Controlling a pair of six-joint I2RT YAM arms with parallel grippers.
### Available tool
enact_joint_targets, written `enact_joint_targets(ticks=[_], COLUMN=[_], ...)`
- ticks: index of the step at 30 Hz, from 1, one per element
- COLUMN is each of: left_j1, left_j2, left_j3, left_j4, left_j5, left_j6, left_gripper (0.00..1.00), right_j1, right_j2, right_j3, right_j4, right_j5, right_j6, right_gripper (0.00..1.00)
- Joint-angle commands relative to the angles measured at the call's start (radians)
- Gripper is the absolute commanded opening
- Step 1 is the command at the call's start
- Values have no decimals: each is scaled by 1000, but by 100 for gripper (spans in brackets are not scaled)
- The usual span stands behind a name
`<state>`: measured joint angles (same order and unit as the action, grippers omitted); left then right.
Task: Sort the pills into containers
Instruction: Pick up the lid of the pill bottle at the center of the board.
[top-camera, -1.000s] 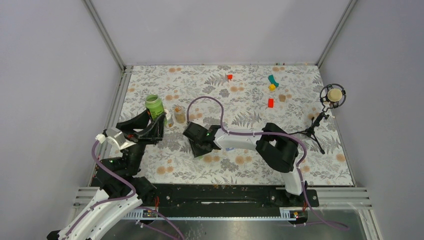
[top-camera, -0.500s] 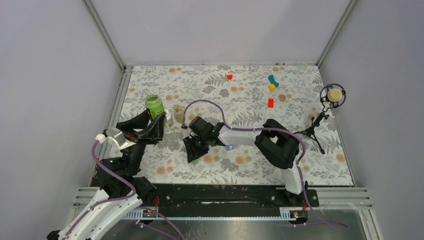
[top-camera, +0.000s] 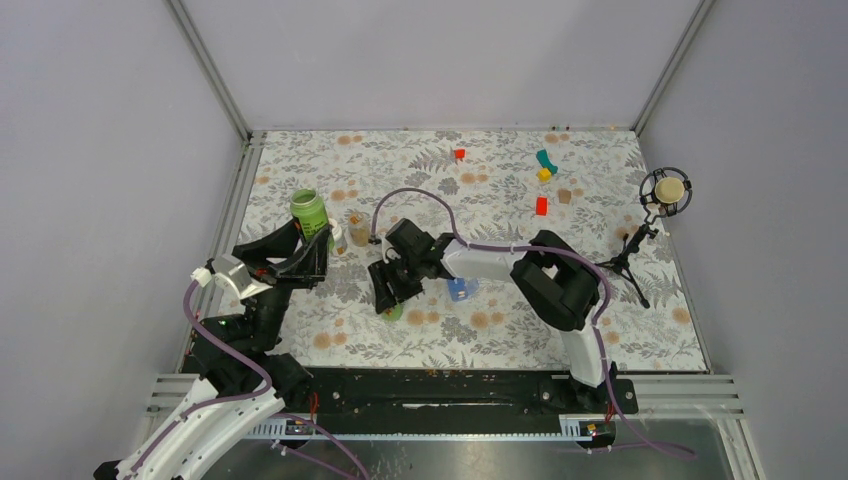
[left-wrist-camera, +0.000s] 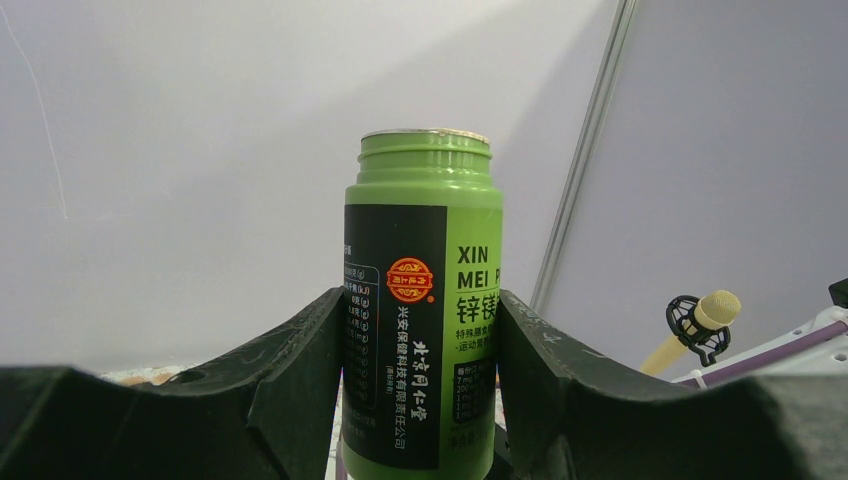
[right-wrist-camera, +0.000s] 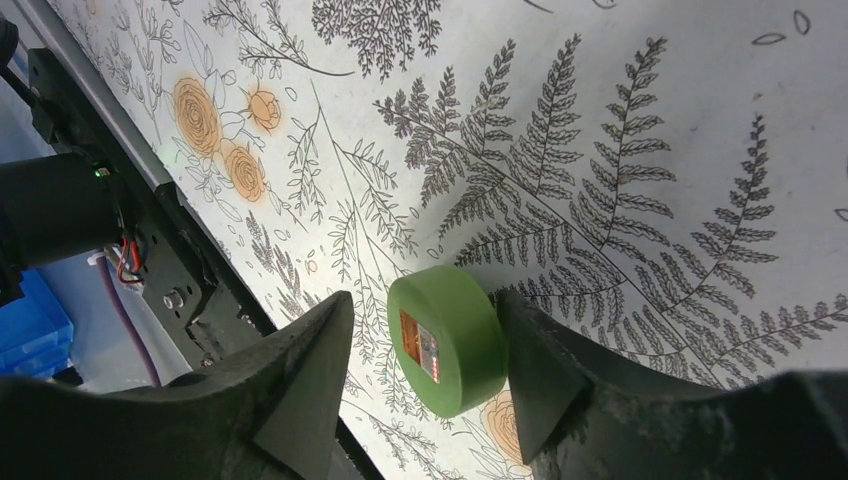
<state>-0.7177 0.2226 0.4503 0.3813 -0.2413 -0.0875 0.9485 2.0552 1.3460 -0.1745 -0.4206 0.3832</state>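
Note:
A green pill bottle with its mouth uncapped is held in the air above the left of the flowered mat. My left gripper is shut on the bottle's body, as the left wrist view shows. The bottle's green cap lies on the mat near the front. My right gripper is open with its fingers either side of the cap; the right finger is close against it and a gap shows on the left. The blue translucent pill box lies just right of the right wrist. No loose pills are visible.
Two small bottles stand right of the green bottle. Red blocks, a teal piece and a yellow one lie at the back right. A microphone on a stand is at the right edge.
My right gripper has turned almost in place, uncovering more of the blue pill box. The green cap now shows on the mat at its fingers. The left arm has not moved.

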Motion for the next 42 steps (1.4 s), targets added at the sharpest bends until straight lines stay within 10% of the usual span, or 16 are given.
enact_joint_targets(ticks=[1, 9, 22, 42], left_j1=[4, 5, 5, 4], left_j2=[5, 8, 17, 17], left_j3=[31, 31, 31, 28], left_j4=[36, 41, 50, 48], left_j5=[-9, -5, 0, -4], left_j6=[-6, -6, -12, -9], left_gripper=[0, 0, 0, 0], right_j1=[-14, -2, 163, 202], right_j2=[4, -85, -37, 37], right_j3=[-13, -26, 79, 191], right_j4=[-84, -105, -226, -303], right_j5=[126, 226, 451, 588], right_j6=[-78, -113, -159, -135], right_gripper=[69, 91, 96, 63])
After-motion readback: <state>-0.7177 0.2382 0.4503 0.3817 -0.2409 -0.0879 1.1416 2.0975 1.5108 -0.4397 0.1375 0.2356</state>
